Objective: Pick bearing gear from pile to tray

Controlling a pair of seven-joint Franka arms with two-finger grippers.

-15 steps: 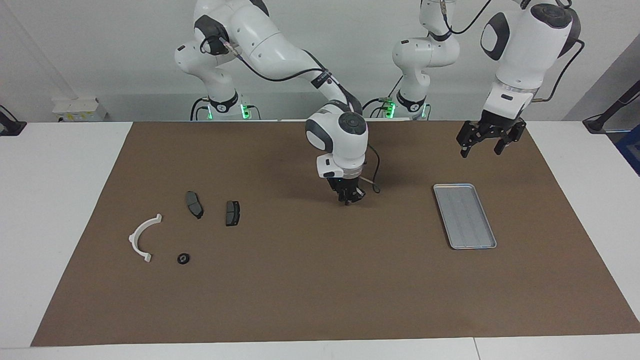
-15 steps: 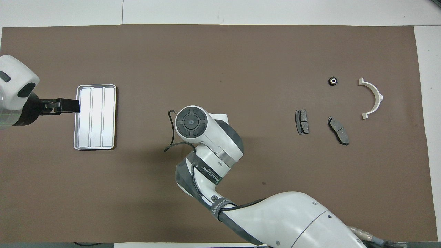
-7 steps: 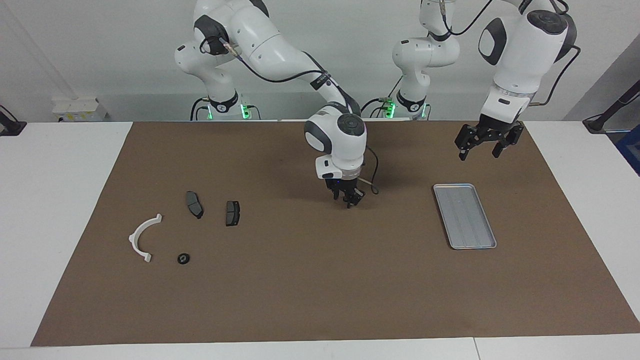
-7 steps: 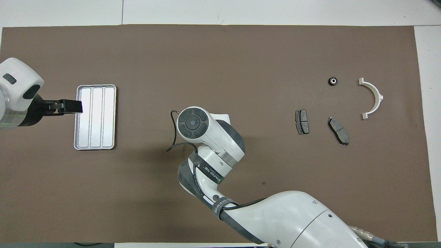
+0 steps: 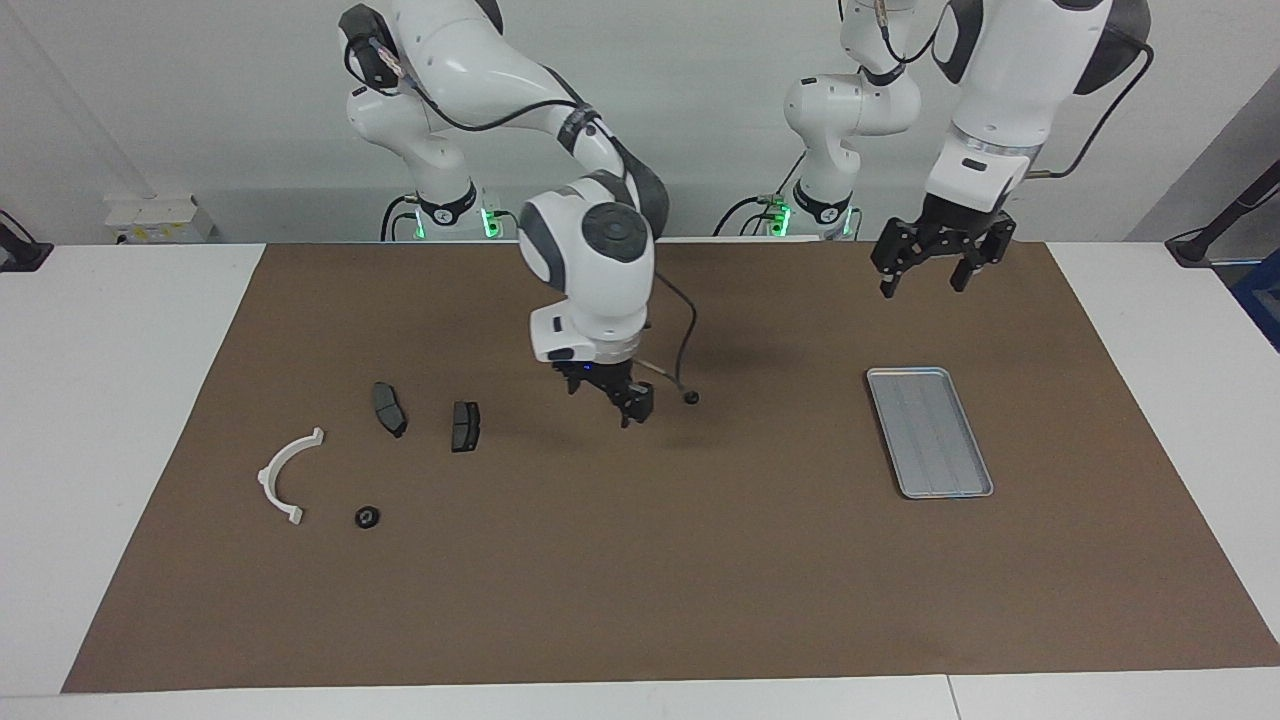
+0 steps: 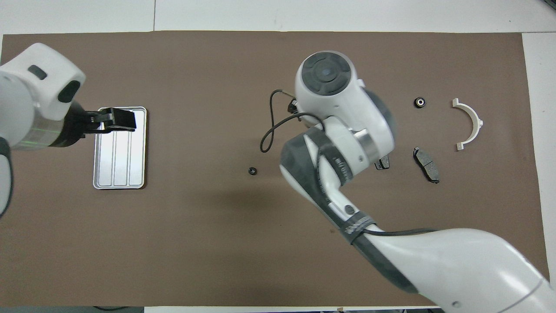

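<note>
So there's two little black rings on the brown mat (image 5: pixel 640 600), one (image 5: pixel 367 517) in the pile next to the one white bracket (image 5: pixel 285 475) and two dark plates (image 5: pixel 389 409), the other (image 5: pixel 690 398) lying loose mid-mat between the pile and the single empty tray (image 5: pixel 930 432). Right gripper (image 5: pixel 625 400) hangs well above the mat beside that loose ring, fingers apart and holding nothing. Left gripper (image 5: pixel 925 265) is spread wide and empty, up over the tray's end away from the robot.

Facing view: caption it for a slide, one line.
Open right gripper hangs over the mat beside a small black gear; the left gripper waits above the empty tray.
</note>
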